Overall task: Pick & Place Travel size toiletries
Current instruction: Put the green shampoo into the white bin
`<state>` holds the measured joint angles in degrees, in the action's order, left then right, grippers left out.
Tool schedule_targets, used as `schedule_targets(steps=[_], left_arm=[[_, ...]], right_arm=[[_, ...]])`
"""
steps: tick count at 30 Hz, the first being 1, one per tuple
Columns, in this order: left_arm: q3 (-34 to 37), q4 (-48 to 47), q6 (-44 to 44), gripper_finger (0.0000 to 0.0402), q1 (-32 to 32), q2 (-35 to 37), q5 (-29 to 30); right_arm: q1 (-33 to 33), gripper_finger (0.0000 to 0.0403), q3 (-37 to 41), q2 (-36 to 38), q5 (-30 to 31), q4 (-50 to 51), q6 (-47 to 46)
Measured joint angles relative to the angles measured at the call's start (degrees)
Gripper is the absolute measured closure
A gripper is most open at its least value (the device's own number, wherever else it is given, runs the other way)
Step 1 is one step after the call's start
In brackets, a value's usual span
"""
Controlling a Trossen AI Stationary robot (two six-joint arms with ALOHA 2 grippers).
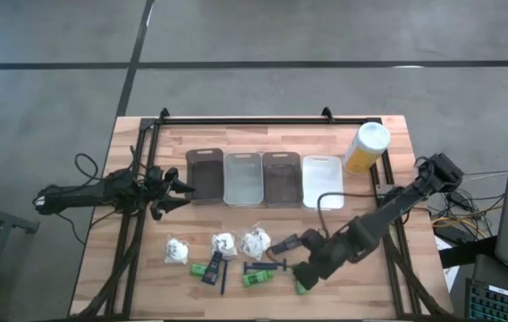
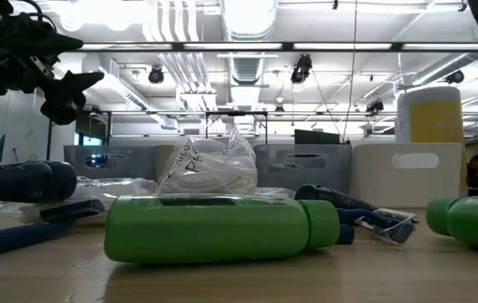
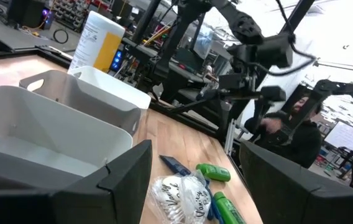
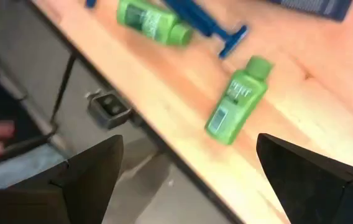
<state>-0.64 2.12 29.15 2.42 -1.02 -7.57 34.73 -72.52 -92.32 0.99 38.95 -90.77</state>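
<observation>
- Left pincer (image 1: 181, 192): hangs above the wooden surface (image 1: 138, 268) just beside the dark tray (image 1: 205, 176), the leftmost of four trays. Its fingers stand spread with nothing between them. The toiletries lie nearer the front edge than this pincer, well apart from it.
- Toiletries, left portion: three white wrapped bundles in a row, the leftmost (image 1: 178, 251) nearest the left arm; in front of them a green bottle (image 1: 198, 268) and a dark blue oblong piece (image 1: 213, 267).
- Toiletries, middle: a blue razor (image 1: 266, 266) and a second green bottle (image 1: 257, 280) beside it.
- Green bottle at the front edge (image 4: 237, 100): lies on its side, cap end away from the edge, long axis running obliquely across the boards. In the right wrist view it sits between the two fingers and ahead of them.
- Right pincer (image 1: 300, 276): well above the front of the surface, fingers wide apart, holding nothing. It is by far the nearer arm to this bottle (image 1: 301, 286), which lies below it.
- Judgement: the coming grasp depends on the fingers straddling the bottle across its short width.
</observation>
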Motion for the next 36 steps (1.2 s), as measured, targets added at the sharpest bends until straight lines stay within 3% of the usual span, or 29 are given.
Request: schedule_targets(steps=[12,24,36], left_arm=[[0.0,-0.14,0.0,0.0154,0.0,0.0,-0.01],[-0.02,-0.17,0.0,0.0154,0.0,0.0,-0.02],[-0.04,-0.36,0.0,0.0154,0.02,-0.2,0.0]], right_arm=[[1.15,0.0039,-4.52,-10.36,1.34,10.61,-0.12],[1.28,0.0039,-3.07,-10.97,0.08,3.88,0.6],[0.62,0.0039,-5.99,-20.71,-3.85,0.22,-13.29]])
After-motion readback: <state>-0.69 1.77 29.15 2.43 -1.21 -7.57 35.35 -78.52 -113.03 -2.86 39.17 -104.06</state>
